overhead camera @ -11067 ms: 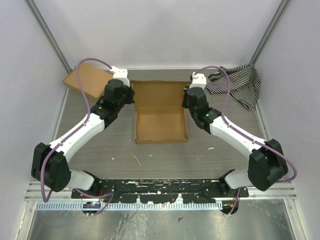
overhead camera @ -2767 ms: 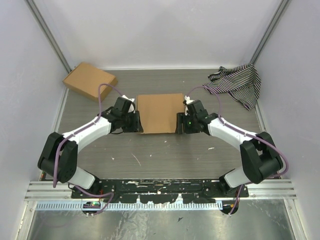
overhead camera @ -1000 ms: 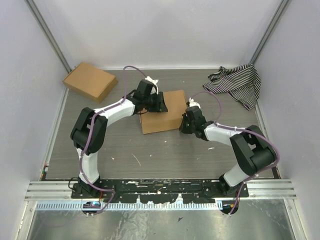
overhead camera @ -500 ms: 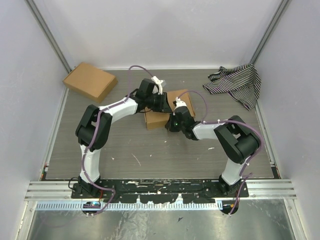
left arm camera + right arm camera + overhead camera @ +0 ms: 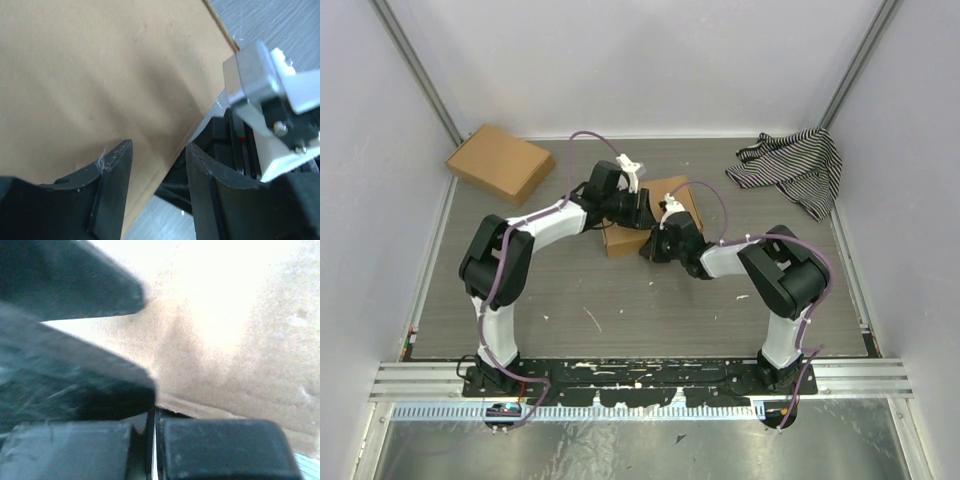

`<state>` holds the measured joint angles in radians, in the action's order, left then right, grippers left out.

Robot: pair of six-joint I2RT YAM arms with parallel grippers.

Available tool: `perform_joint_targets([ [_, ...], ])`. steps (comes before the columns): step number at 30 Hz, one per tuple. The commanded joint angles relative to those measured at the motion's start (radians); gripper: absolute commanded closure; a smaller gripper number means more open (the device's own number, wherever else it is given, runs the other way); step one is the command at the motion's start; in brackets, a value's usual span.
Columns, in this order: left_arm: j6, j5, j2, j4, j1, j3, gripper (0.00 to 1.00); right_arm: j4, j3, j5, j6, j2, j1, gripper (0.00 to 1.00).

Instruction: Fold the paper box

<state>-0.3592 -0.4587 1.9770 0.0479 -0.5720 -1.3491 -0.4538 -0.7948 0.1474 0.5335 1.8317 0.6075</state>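
The paper box (image 5: 623, 240) is a closed, flat brown cardboard mailer lying slightly turned in the middle of the table. My left gripper (image 5: 638, 210) rests on its lid from the left. In the left wrist view the left gripper (image 5: 159, 150) stands open, its fingers straddling the edge of the box (image 5: 90, 75) with nothing pinched. My right gripper (image 5: 656, 246) is shut and pressed against the box's near right edge. Close up, the right gripper (image 5: 154, 412) shows both pads together, with the cardboard wall (image 5: 240, 340) right in front. The right arm's wrist (image 5: 260, 75) shows beside the box.
Another brown cardboard box (image 5: 500, 162), fully formed, sits at the back left by the wall. A striped cloth (image 5: 795, 165) lies bunched at the back right. White enclosure walls close in the left, the right and the back.
The box has turned and slid a little left. My right gripper has moved left along its near edge, still shut. The left gripper has moved right and down onto the lid, its jaws a bit wider.
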Motion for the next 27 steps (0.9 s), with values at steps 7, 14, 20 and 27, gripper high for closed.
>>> perform_joint_targets([
  [7, -0.059, 0.228, -0.319, 0.152, -0.043, 0.137, 0.38, -0.075, 0.093, -0.087, -0.038, -0.279, 0.01, 0.84],
  [14, -0.094, 0.551, -0.554, 0.232, -0.039, 0.296, 0.35, 0.329, -0.049, -0.458, -0.11, -0.45, -0.041, 0.11],
  [20, -0.123, 0.655, -0.614, 0.237, -0.019, 0.435, 0.35, 0.422, -0.213, -0.223, -0.114, -0.281, -0.226, 0.14],
  [27, -0.148, 0.662, -0.784, 0.249, -0.017, 0.557, 0.35, 0.434, -0.279, -0.132, -0.146, -0.166, -0.271, 0.19],
])
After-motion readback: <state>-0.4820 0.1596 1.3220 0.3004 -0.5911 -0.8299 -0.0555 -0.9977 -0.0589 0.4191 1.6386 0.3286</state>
